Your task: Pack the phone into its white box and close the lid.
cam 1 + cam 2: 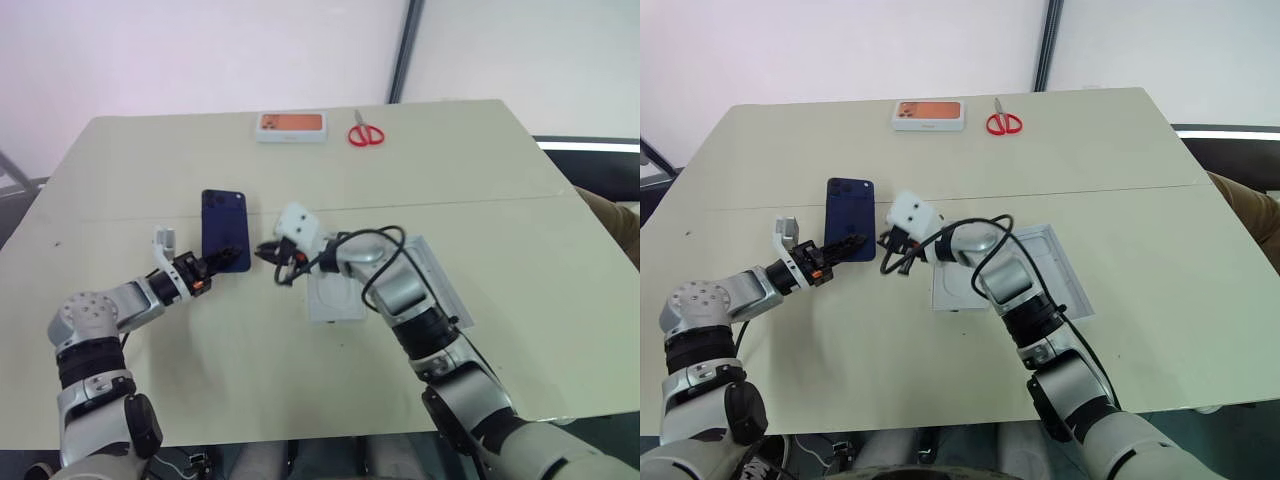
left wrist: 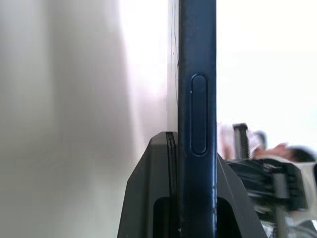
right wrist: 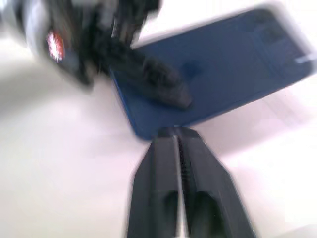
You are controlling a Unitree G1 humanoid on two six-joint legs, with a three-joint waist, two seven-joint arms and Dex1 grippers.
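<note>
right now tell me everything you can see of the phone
The phone is a slim dark navy-blue slab with rounded corners, a camera cluster at its far corner and a long side button. It looks smooth and glossy, back facing up above the table. The left gripper is shut on its near edge, a finger pressed against its face. The right gripper is just beside it.

Silver-grey arms, black cables, black fingers [image 2: 148,198].

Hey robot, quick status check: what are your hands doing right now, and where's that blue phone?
Left gripper shut on the phone. Right gripper beside its near corner, fingers together, holding nothing. White box waits under the right arm. That arm is in the way.
</note>
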